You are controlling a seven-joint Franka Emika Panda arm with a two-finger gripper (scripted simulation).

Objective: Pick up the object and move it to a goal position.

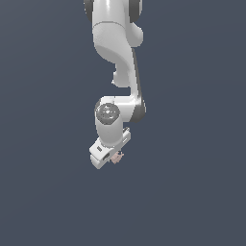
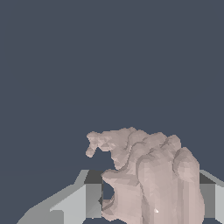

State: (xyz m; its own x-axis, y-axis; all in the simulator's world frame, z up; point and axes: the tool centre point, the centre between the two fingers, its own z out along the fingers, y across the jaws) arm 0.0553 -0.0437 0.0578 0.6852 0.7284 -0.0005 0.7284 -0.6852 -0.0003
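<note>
The gripper point(image 2: 151, 199) fingers pinch the jagged pinkish-beige lump point(image 2: 148, 175) at the frame's bottom; carry it steadily, keeping the squeeze firm.

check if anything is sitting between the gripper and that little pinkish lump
Nothing visible does. In the wrist view the pinkish lump already sits between the gripper fingers; the exterior view shows it tucked right beside the gripper. Whether the fingers are clamping it can't be told.
</note>
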